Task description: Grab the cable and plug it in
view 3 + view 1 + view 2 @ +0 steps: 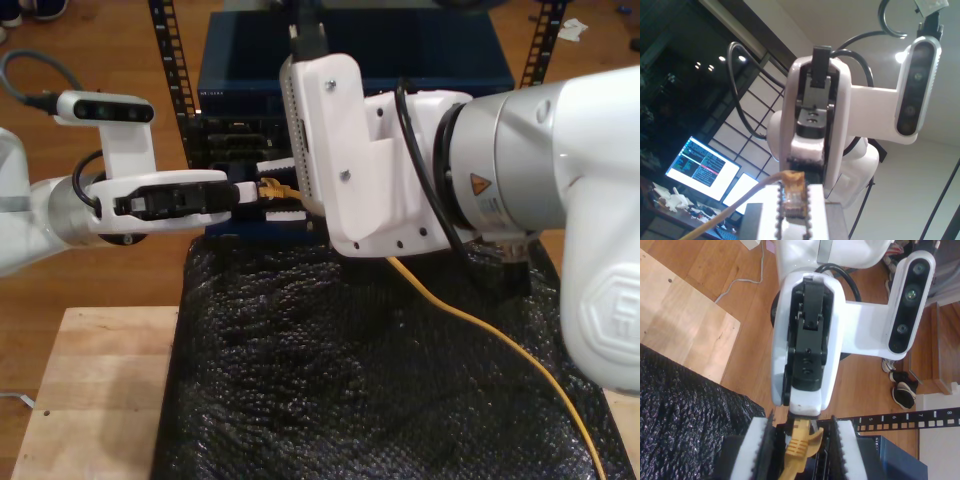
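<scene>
The cable (480, 325) is light and limp with a brittle clip plug (792, 192), clamped between the jaws of my first gripper (792, 210) and my second gripper (801, 445), best held just behind that plug.

A: Where do the cameras sit?
B: The exterior view looks down from near, above the bench (90, 390). Each wrist view looks closely along its tool at the opposite tool; all share the cable (272, 187) end.

Cable (480, 325) across mat (330, 400), rack (230, 140) behind, table (90, 390) beneath
</scene>
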Robot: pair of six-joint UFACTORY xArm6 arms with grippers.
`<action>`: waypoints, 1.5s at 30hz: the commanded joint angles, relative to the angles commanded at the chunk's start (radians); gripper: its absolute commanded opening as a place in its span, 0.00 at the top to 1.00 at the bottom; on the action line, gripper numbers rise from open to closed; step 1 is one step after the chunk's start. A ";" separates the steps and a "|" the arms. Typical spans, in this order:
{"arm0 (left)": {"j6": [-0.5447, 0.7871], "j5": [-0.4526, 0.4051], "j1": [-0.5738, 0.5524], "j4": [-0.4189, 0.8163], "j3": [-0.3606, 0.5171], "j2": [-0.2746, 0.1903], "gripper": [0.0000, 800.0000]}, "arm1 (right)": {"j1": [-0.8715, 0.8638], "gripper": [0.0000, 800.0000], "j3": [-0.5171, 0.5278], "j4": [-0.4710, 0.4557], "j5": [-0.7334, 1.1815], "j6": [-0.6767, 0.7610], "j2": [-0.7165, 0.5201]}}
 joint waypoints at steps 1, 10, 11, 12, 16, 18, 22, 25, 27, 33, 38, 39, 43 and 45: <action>0.000 0.003 0.000 0.000 0.000 0.000 0.99 | 0.000 0.64 -0.002 0.002 0.000 0.000 0.000; -0.005 0.009 -0.002 0.000 0.000 0.002 0.99 | 0.000 0.64 -0.002 0.002 0.000 0.000 0.000; -0.005 0.009 -0.002 0.000 -0.002 0.002 0.99 | 0.000 0.64 0.000 0.002 0.000 0.000 0.000; -0.005 0.011 0.000 -0.002 -0.002 0.002 0.99 | 0.000 0.64 -0.002 0.002 0.000 0.000 0.000; -0.005 0.023 -0.002 -0.002 -0.003 0.002 0.99 | 0.000 0.65 -0.002 0.002 -0.002 0.000 -0.002; -0.005 0.023 -0.002 -0.002 -0.005 0.000 0.99 | -0.002 0.65 -0.002 0.002 -0.002 0.000 -0.003; -0.005 0.025 -0.002 -0.003 -0.005 0.000 0.99 | -0.002 0.65 -0.003 0.003 -0.002 0.002 -0.008; -0.003 0.031 -0.012 -0.003 -0.006 0.000 0.99 | -0.002 0.65 -0.003 0.003 -0.002 0.002 -0.008; -0.003 0.032 -0.012 -0.003 -0.006 0.000 0.99 | -0.002 0.65 -0.003 0.003 -0.002 0.002 -0.008; -0.003 0.035 -0.012 -0.003 -0.006 0.000 0.99 | -0.002 0.68 -0.003 0.003 -0.002 0.002 -0.008; -0.003 0.035 -0.012 -0.003 -0.008 0.000 0.99 | -0.002 0.69 -0.003 0.018 -0.002 0.002 -0.008; -0.003 0.035 -0.012 -0.003 -0.008 0.000 0.98 | -0.002 0.70 -0.003 0.018 -0.002 0.002 -0.009; -0.003 0.035 -0.012 -0.003 -0.009 0.000 0.98 | -0.002 0.71 -0.003 0.018 -0.002 0.002 -0.014; -0.003 0.037 -0.012 -0.003 -0.009 0.000 0.99 | -0.002 0.72 -0.003 0.018 -0.002 0.002 -0.014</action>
